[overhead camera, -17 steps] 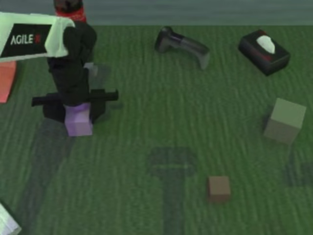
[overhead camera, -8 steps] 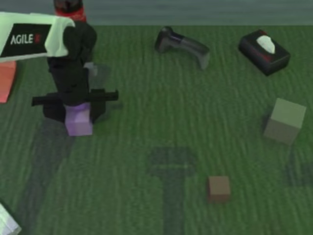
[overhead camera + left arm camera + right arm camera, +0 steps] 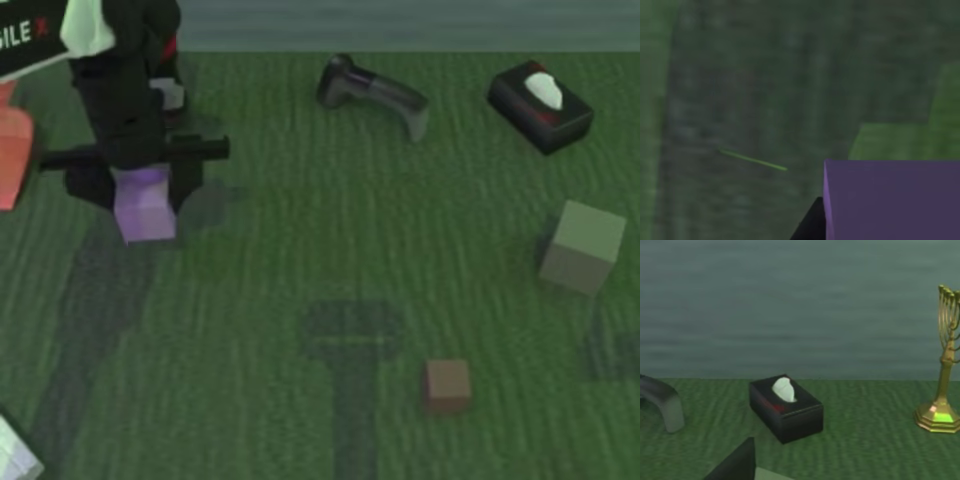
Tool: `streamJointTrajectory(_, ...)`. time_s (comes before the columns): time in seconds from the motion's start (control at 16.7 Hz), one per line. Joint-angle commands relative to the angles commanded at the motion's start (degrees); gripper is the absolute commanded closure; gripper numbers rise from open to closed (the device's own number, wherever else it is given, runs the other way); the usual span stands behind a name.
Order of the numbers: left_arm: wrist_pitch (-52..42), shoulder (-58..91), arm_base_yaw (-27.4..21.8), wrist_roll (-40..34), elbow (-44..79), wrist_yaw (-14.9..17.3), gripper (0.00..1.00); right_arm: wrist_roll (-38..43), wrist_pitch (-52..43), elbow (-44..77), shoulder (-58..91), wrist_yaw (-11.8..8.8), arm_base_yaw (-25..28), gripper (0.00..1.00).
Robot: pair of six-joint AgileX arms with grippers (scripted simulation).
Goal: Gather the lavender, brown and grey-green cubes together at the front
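My left gripper point(image 3: 143, 192) is shut on the lavender cube point(image 3: 148, 215) at the back left and holds it off the carpet; the cube's shadow lies just to its right. The left wrist view shows the lavender cube point(image 3: 890, 200) filling one corner, with one black finger point(image 3: 812, 227) against its side. The small brown cube point(image 3: 447, 383) rests at the front, right of centre. On the right side sits the large grey-green cube point(image 3: 583, 245). My right arm is outside the top view. In its wrist view the right gripper point(image 3: 805, 476) is open, with one finger point(image 3: 737, 462) showing.
A dark grey handheld scanner point(image 3: 375, 90) lies at the back centre. A black tissue box point(image 3: 540, 105) is at the back right. An orange-red object point(image 3: 12, 155) is at the left edge and a white one point(image 3: 12, 455) at the front left corner. A gold candelabrum point(image 3: 942, 365) stands beyond the box.
My left gripper has risen with the lavender cube and shifted toward the back left. The brown and grey-green cubes have not moved.
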Motion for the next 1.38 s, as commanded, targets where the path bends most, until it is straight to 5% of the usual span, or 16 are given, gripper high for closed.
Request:
streamJointTrajectory(0.42, -0.33, -0.09, -2.47, -1.96, 0.07, -0.09, 1.0, 0.0, 0.0, 0.0, 0.0, 0.0, 0.0, 0.0)
streamJointTrajectory(1.02, -2.13, -4.11, -32.24, -28.24, -2.96, -0.68, 1.0, 0.0, 0.0, 0.0, 0.0, 0.0, 0.0, 0.0)
streamJointTrajectory(1.38, -2.05, -5.45, -36.57, -32.54, -3.74, -0.84, 1.0, 0.0, 0.0, 0.0, 0.0, 0.0, 0.0, 0.0)
